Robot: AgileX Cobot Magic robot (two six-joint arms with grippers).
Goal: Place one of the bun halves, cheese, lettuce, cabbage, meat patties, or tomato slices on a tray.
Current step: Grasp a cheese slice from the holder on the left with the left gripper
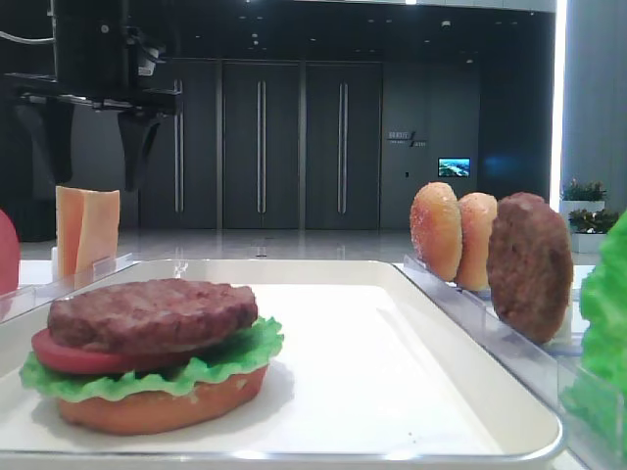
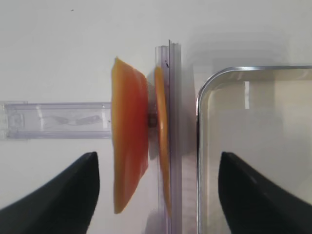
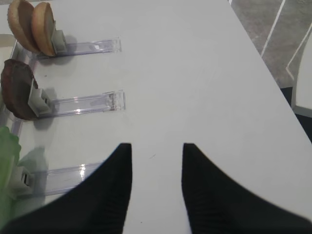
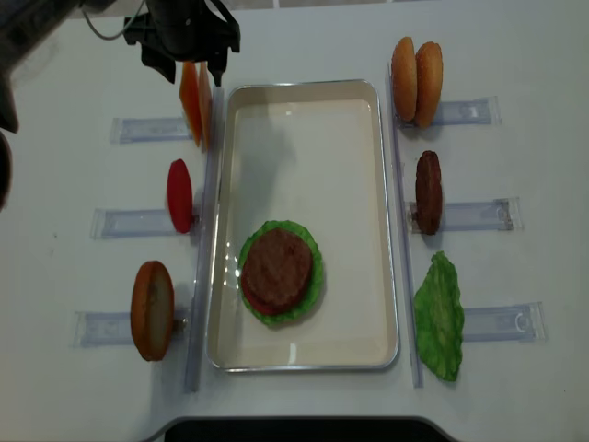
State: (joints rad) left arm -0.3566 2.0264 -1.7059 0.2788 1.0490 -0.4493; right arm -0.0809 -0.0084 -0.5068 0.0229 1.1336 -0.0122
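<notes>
The white worktop (image 4: 304, 37) carries everything I see. In its middle lies the large cream-white rectangular tray (image 4: 359, 184) with its low raised rim, and on the tray's near part sits a stack: a golden-tan bun half (image 1: 162, 406) at the bottom, a frilly bright green lettuce leaf (image 4: 313, 253) on it, a smooth red tomato slice (image 1: 64, 357) above that, and a rough dark brown meat patty (image 4: 276, 267) on top.

Clear plastic holder strips (image 4: 469, 112) flank the tray on both sides. To the right stand two bun halves (image 4: 416, 69) side by side, one brown patty (image 4: 427, 191) on edge, and a second green lettuce leaf (image 4: 440, 318). To the left stand a bun (image 4: 152, 309), a red tomato slice (image 4: 179, 195), and two thin pale orange cheese slices (image 4: 193, 99) upright just beside the tray's far left corner.

My left pincer (image 2: 156, 192) hangs over those cheese slices with its jaws spread wide, one finger on each side, touching nothing. My right pincer (image 3: 156, 187) hovers above bare worktop near the right-hand strips, jaws apart and holding nothing.
</notes>
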